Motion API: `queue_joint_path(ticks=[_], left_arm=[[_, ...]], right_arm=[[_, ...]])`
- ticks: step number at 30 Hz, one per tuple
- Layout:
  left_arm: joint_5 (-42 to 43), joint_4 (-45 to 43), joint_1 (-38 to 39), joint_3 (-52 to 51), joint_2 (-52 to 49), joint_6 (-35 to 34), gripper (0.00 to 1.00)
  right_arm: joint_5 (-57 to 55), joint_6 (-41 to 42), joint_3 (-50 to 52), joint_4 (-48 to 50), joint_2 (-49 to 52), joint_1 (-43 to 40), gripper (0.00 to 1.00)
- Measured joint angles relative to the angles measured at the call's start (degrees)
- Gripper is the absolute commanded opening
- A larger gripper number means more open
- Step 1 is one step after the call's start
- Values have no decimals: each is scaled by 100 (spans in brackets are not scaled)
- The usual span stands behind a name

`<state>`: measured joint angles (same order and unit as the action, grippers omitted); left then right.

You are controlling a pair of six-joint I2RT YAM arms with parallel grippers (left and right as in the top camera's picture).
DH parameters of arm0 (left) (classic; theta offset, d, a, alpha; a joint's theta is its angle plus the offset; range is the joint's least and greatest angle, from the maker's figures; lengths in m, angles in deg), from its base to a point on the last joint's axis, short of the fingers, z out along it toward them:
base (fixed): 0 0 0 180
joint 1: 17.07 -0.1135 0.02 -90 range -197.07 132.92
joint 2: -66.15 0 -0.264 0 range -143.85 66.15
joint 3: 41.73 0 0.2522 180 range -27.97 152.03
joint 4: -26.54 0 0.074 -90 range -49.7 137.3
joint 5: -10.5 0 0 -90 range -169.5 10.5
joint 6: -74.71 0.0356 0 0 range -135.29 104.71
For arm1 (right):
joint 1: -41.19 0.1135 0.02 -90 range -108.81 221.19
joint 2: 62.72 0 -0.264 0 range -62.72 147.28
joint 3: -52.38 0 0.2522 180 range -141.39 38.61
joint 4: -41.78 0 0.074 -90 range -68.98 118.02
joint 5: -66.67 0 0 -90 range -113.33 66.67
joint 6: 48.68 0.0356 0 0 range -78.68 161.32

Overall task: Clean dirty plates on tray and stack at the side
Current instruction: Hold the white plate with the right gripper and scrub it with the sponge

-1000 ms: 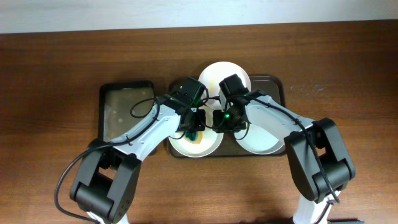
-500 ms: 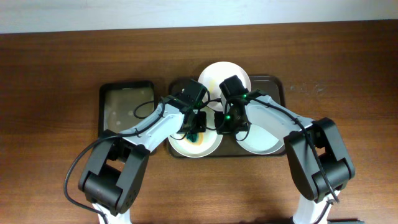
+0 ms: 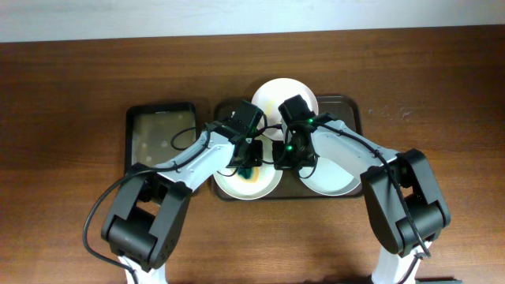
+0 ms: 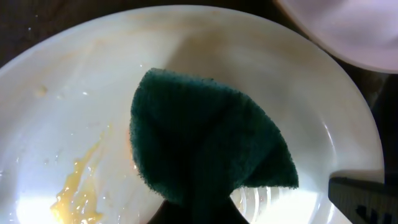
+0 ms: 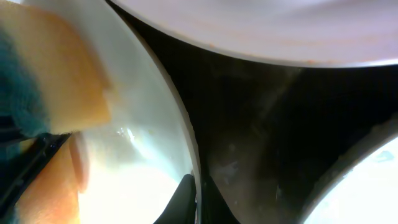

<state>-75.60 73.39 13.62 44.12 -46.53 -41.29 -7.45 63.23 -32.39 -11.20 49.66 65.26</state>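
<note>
The near plate (image 3: 264, 186) is lying at the front left of the tray (image 3: 353, 108), and I am seeing a yellow smear (image 4: 78, 186) sitting on it beside the sponge (image 4: 211, 149). My left hand (image 3: 248, 160) is pinching that green sponge by one end and pressing it onto the plate, while my right hand (image 5: 194, 199) is pressed together on the plate's thin rim to steady it. That rim grip is what is worrying me. If the sponge is dragging hard toward the smear, the plate could be slipping out of the pinch or levering up on its edge, and then knocking into the third plate (image 3: 335, 180) just beside it. The far plate (image 3: 276, 93) seems to be resting partly over the tray's back rim, so a shove through the tray might be tipping it onto the worktop (image 3: 71, 95). The two hands are also working very near each other, and a wide wipe risks them colliding. The sponge, gripped at one end only, may be folding over instead of scrubbing. Further out, a small dark tray (image 3: 160, 140) is sitting just left of the big one on brown wood-grain. Of the room I am seeing only a pale wall (image 3: 118, 20) along the far edge.
</note>
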Motion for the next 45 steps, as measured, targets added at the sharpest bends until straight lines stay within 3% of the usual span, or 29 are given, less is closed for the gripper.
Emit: queue_joint_path(ticks=[5, 8, 11, 15, 21, 25, 29, 37, 45], left_arm=[[-153, -61, 37, 76, -83, -22, 27], [-251, -94, 39, 105, -111, -7, 54], [-382, -155, 33, 142, -114, -35, 64], [-553, -144, 28, 157, -125, -2, 36], [-588, -4, 9, 205, -149, -7, 25], [-586, 254, 4, 350, -210, -20, 26], [-581, 372, 4, 391, -229, -46, 0], [-695, 597, 4, 433, -232, -44, 0], [-1467, 1108, 87, 452, -232, -42, 0]], right_arm=[[0, 13, 0, -7, 0, 0, 4], [-2, 20, 0, -7, 0, 0, 4], [0, 20, 0, -9, 0, 0, 4], [0, 20, 0, -11, 0, -2, 4], [-13, 15, 0, -13, 0, -2, 4], [-22, 20, 0, -13, 0, -2, 4], [-22, 20, 0, -17, 0, -2, 4], [4, 17, 0, -22, 0, 0, 4], [140, 11, 0, 4, 20, 94, 4]])
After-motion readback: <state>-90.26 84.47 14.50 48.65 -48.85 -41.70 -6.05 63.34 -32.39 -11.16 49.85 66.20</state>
